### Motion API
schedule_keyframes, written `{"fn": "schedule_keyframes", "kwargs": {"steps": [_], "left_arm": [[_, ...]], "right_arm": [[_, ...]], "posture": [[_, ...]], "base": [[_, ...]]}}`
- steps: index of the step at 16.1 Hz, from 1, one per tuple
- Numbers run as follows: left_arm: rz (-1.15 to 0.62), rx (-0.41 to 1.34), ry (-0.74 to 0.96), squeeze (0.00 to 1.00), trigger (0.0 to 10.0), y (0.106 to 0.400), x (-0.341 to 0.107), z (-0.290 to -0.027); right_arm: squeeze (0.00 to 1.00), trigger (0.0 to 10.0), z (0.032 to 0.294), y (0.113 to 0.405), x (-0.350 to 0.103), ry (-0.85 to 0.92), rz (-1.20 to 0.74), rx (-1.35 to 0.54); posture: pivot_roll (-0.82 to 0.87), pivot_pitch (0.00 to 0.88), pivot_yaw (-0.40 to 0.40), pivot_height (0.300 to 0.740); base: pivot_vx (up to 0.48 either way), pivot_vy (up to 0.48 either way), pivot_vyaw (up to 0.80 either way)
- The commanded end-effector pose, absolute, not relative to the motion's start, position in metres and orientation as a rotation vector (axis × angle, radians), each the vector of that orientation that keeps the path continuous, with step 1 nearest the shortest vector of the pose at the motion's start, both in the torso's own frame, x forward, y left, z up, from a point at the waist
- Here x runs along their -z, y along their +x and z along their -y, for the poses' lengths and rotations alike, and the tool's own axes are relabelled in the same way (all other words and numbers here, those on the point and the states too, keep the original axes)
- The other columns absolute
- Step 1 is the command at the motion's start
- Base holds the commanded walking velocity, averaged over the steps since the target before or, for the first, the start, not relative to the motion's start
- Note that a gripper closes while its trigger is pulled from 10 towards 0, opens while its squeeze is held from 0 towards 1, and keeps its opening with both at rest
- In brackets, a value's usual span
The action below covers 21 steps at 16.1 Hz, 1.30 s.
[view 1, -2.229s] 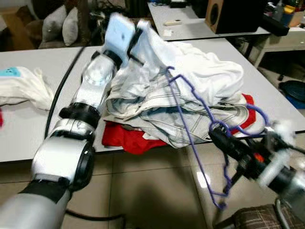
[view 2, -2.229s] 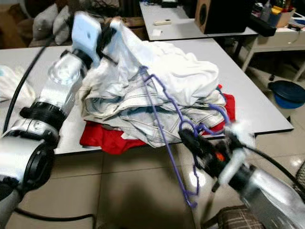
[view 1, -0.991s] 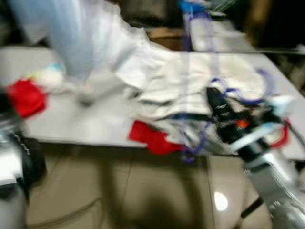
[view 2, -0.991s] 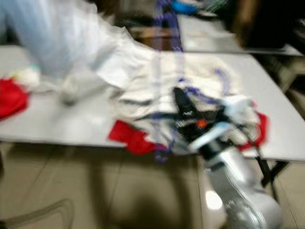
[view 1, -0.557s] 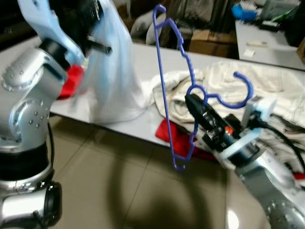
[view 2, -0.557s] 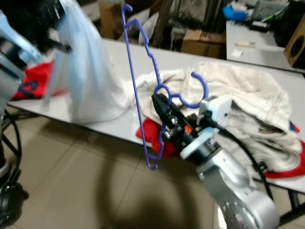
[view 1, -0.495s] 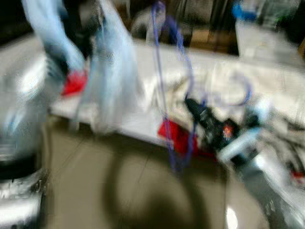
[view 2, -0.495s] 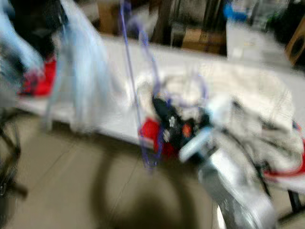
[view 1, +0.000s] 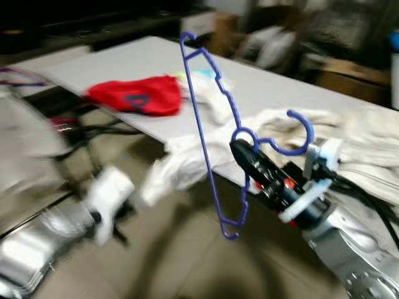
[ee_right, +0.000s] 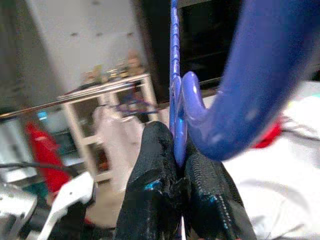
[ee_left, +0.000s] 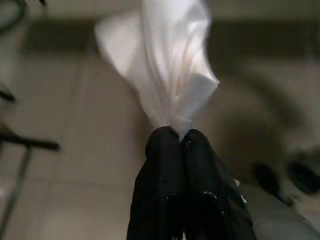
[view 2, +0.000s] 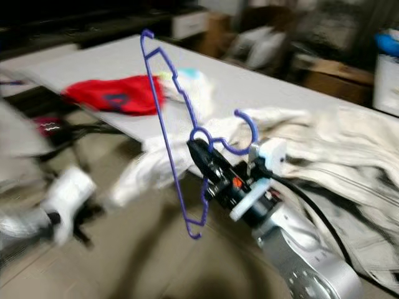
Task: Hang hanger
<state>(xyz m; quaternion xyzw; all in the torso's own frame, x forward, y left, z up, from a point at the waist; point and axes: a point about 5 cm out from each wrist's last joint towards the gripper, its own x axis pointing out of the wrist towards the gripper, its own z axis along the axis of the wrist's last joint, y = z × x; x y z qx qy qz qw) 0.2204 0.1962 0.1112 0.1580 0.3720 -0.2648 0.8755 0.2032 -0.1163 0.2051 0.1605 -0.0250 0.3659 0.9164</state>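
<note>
The right gripper [view 1: 240, 148] holds a blue plastic hanger [view 1: 212, 112] in the air in front of the near edge of a grey table [view 1: 124, 65], its two black fingers [ee_right: 155, 165] pinched shut on the neck just below the hook. The hanger is turned on its side, its hook curling over the gripper's wrist. The left gripper [ee_left: 177, 137], low over the tiled floor [view 1: 162, 261], has its fingers closed on a fold of white cloth [ee_left: 160, 65]. On the table a red garment [view 1: 134, 94] with a dark, unreadable mark lies near the left edge, well apart from a heap of white clothes [view 1: 349, 140] spilling over the near edge at the right. No writing can be read.
</note>
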Motion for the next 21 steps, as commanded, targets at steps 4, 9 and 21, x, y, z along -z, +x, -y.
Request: {"fn": "schedule_keyframes", "kwargs": {"steps": [4, 9, 21], "left_arm": [[-0.833, 0.635, 0.405, 0.0, 10.0, 0.196, -0.094, -0.196], [-0.964, 0.607, 0.421, 0.0, 10.0, 0.163, -0.09, -0.213], [-0.727, 0.533, 0.192, 0.0, 10.0, 0.183, -0.112, -0.188]], "right_arm": [[0.0, 10.0, 0.125, 0.205, -0.186, 0.269, -0.059, -0.658], [0.0, 10.0, 0.143, 0.197, -0.157, 0.162, -0.212, -0.593], [0.0, 10.0, 0.157, 0.201, -0.092, -0.013, -0.375, -0.419]], "posture": [[0.06, 0.0, -0.015, 0.74], [0.08, 0.093, -0.054, 0.74], [0.09, 0.058, -0.033, 0.74]], "base": [[0.0, 0.0, 0.79], [0.0, 0.0, 0.79], [0.0, 0.0, 0.8]]}}
